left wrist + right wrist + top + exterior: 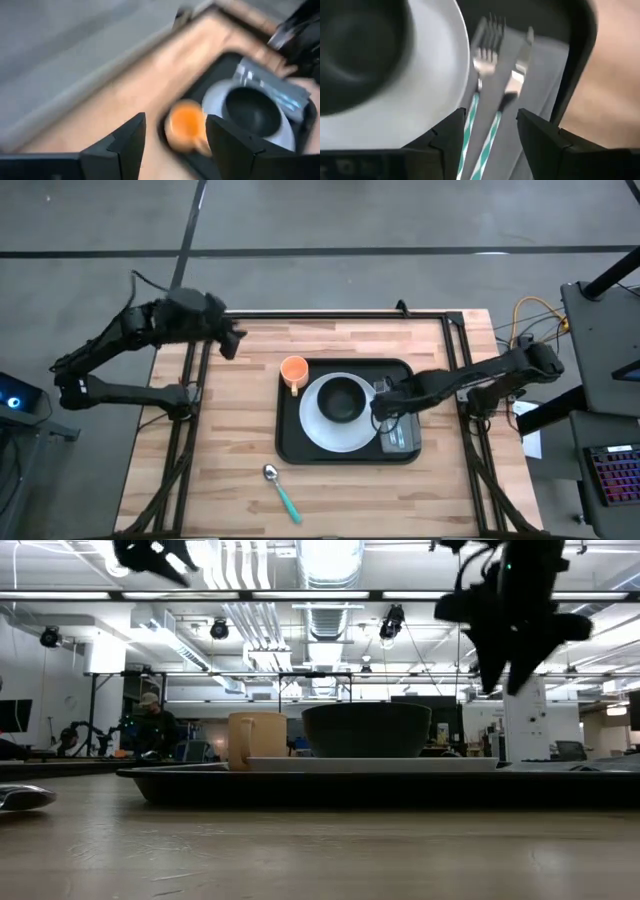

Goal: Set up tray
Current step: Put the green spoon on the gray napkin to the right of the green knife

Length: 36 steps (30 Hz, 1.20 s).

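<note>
The black tray [287,425] lies mid-table. On it rest a white plate [318,430] with a black bowl [342,399], an orange cup [293,372] at its far left corner, and a grey napkin [402,438] with a fork [485,45] and a knife [520,65]. A teal-handled spoon [281,491] lies on the wood near the tray. My right gripper [383,408] hovers open above the napkin's fork and knife [491,114]. My left gripper [232,340] hangs open above the table's far left part, with the cup ahead of it [175,120].
The bare wooden table top [220,440] stretches left of the tray and along the near edge. A black frame rail [330,315] runs along the far edge. In the low view a person [152,725] sits far back in the room.
</note>
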Each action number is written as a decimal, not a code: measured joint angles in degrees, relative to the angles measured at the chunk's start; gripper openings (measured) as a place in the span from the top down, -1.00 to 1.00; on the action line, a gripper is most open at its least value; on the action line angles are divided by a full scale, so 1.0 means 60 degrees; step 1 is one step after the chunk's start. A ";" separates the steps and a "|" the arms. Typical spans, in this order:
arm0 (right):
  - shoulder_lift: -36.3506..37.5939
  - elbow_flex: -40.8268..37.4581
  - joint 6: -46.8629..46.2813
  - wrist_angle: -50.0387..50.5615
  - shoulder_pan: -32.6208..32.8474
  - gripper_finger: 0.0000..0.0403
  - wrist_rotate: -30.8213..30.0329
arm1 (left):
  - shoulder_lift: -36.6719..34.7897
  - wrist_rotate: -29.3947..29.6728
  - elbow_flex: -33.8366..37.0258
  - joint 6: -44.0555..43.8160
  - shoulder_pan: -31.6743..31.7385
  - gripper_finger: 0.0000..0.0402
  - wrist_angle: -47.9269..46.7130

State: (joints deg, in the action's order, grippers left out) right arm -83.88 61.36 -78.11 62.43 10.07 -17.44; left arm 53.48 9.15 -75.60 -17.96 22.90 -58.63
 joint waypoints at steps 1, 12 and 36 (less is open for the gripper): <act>0.0184 0.0034 0.0523 -0.0030 -0.0141 0.14 -0.0173 | 0.0057 0.0001 0.0013 -0.0933 -0.0130 0.09 -0.0590; 0.1830 -0.0258 0.4693 -0.0559 -0.1655 0.07 -0.1413 | 0.0772 0.0819 0.0845 -1.0742 -0.4622 0.36 -0.2674; 0.2147 -0.0280 0.6573 -0.1237 -0.1913 0.01 -0.1372 | 0.8175 0.1009 -0.0570 -1.8207 -0.9528 0.37 0.0935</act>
State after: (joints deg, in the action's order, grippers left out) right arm -71.00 59.68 -38.68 55.00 -1.41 -25.67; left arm 102.53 15.21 -79.02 -127.20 -34.27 -53.02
